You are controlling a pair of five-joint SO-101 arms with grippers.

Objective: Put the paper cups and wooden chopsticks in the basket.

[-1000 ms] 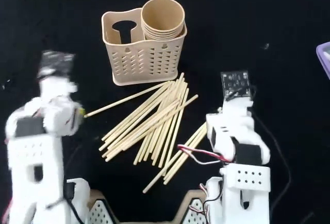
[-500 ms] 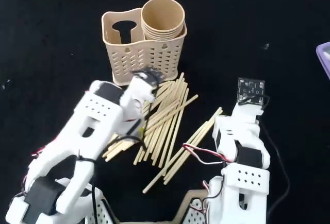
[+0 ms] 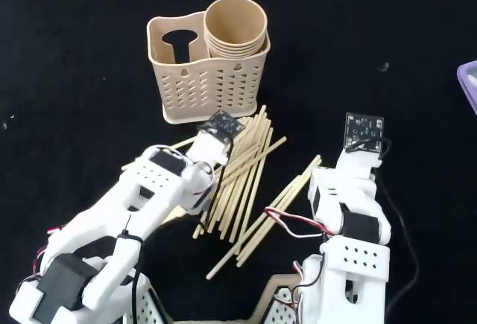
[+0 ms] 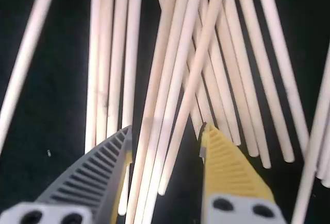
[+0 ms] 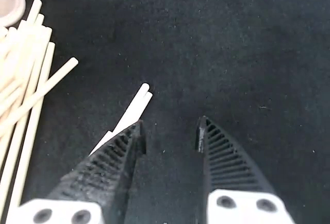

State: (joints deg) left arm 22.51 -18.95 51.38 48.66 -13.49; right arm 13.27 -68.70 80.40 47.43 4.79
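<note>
One basket [image 3: 201, 89], far, holds at least four nested paper cups [image 3: 235, 20] in its right compartment; some twenty wooden chopsticks [image 3: 246, 162] lie heaped nearer, the left gripper [image 4: 165, 128] half open and empty over them, the right gripper [image 5: 170, 123] half parted, empty, to their right.

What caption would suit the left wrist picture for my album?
Open left hand poised over a pile of wooden chopsticks on the black table.
</note>
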